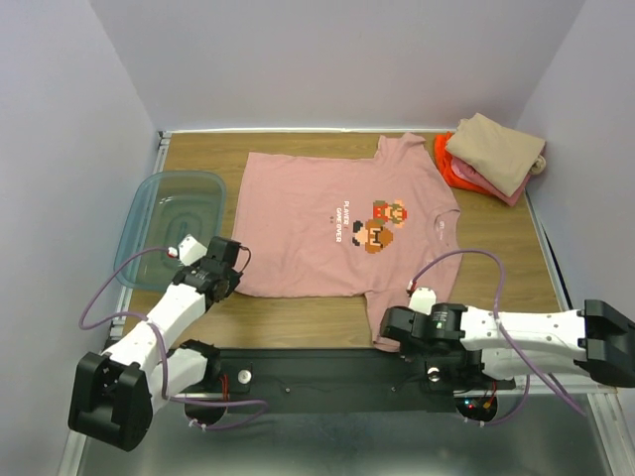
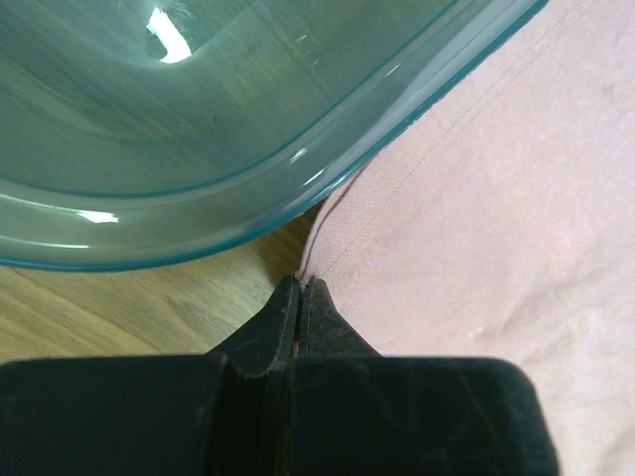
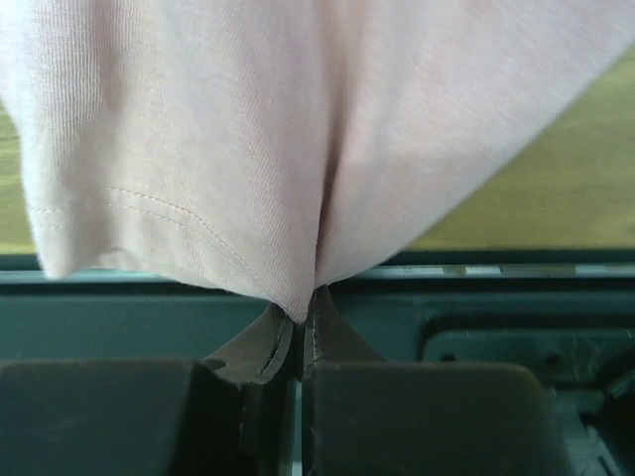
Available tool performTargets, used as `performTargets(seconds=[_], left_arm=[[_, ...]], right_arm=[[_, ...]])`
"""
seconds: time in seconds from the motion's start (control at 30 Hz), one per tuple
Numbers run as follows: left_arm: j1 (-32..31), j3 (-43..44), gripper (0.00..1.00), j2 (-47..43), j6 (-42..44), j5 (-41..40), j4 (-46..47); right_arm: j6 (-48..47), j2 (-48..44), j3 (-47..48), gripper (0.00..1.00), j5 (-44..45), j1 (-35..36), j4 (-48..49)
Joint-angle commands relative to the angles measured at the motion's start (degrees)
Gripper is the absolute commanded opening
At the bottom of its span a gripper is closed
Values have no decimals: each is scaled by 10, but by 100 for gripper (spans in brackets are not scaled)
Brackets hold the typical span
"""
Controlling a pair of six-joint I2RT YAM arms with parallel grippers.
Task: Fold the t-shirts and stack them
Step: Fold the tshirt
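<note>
The fingers of the right gripper (image 3: 303, 322) are pressed together on a pinch of the pink t-shirt (image 1: 317, 228), close to a stitched hem, and the cloth spreads away from them in soft pleats. The fingers of the left gripper (image 2: 300, 297) are also closed, their tips meeting exactly at the hem corner; I cannot tell if fabric is caught between them. The shirt lies flat, print up, in the middle of the table (image 1: 496, 278), with the right gripper at its 5 o'clock and the left at its 8 o'clock. At its 9 o'clock sits the teal bin (image 1: 159, 223), just short of the shirt's edge; at its 2 o'clock rest the folded t-shirts (image 1: 491, 154). I judge the cotton light, limp and not slippery, so it will sag and wrinkle. Hems and corners are the best places to hold it.
</note>
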Motion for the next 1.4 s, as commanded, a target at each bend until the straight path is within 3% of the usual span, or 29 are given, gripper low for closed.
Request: performTargets(seconds=[0.0,0.33,0.5,0.77,0.9,1.37], left_arm=[[5,6,0,-26,5,-9,-31],[5,37,0,-44,14,15,-10],[5,54,0,-14,21,22,15],[7,123,0,66,37,6,23],[16,158,0,112,44,-3,28],[51,287,0,282,76,1,73]], right_arm=[[43,-23,34,1,19,4,-69],[41,-47,132,1,167,-24,-140],[-63,-10,184,0,215,-129,-120],[-206,54,271,1,222,-266,-18],[-299,88,290,1,172,-337,47],[-398,224,361,0,123,-484,143]])
